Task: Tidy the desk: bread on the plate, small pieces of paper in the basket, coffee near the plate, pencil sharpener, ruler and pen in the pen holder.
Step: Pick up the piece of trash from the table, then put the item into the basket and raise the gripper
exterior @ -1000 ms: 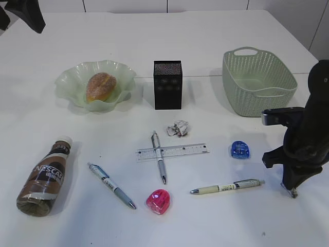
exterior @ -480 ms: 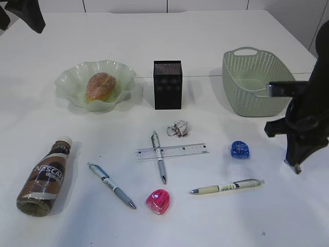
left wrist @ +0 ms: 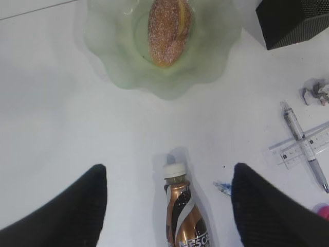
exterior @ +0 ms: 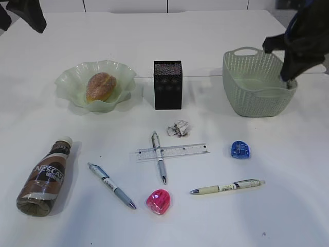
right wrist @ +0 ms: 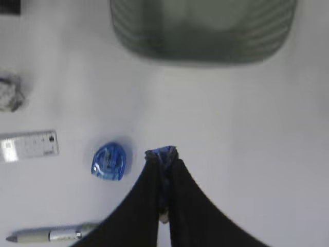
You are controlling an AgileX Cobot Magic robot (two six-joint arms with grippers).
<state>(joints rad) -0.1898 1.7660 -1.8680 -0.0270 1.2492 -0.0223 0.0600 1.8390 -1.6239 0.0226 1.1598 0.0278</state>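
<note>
White desk (exterior: pixel 216 36), ruler (exterior: pixel 172 152) lengthwise left-right under pen (exterior: pixel 159 163).

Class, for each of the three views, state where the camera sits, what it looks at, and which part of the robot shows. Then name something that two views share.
Exterior: in front of the desk, looking down at a slant; both arms at the top corners.
Left wrist: above the left gripper, facing down at the coffee and the bread on the plate; jaws wide apart.
Right wrist: above the right gripper, facing down at the blue sharpener and basket; jaws together.
Shared: both wrist views show the ruler and paper wad.
</note>
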